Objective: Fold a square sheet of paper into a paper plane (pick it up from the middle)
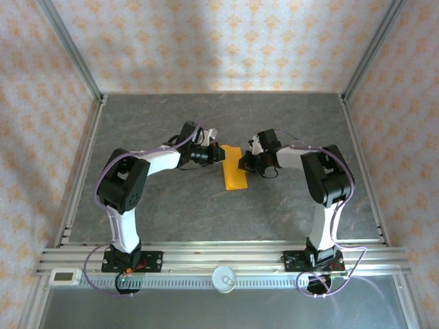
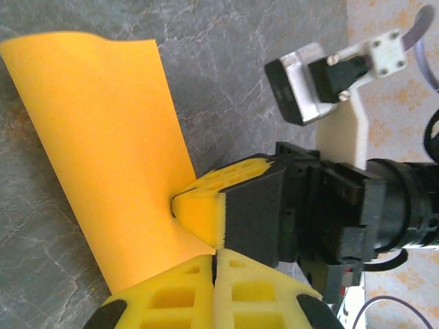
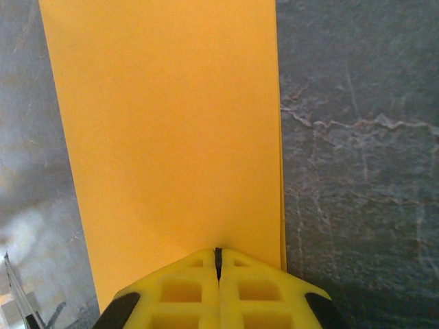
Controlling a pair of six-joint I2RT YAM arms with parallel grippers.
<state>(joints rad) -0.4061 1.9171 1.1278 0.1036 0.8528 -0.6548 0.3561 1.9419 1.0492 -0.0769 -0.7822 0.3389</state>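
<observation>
Right gripper jaws together, clamped on near edge of the sheet of paper. Orange sheet runs straight out from the tips. A second layer shows along its right edge, so it's folded to a narrow strip.

Left gripper jaws together too, yellow pads meeting at a seam. Paper edge reaches the tips; can't tell if it's actually pinched. In the same left wrist view the right gripper comes in from the right, its yellow fingertip pressed into the paper edge with a small dent there. The paper's far end curls up off the table.

From above: left gripper at the strip's upper left corner, right gripper on its right long edge. Both arms are bent inward toward each other. Paper is mid-table, long axis running near to far, slightly tilted. It lies on the grey marbled table. Patterned walls all round, metal rail at near edge.
</observation>
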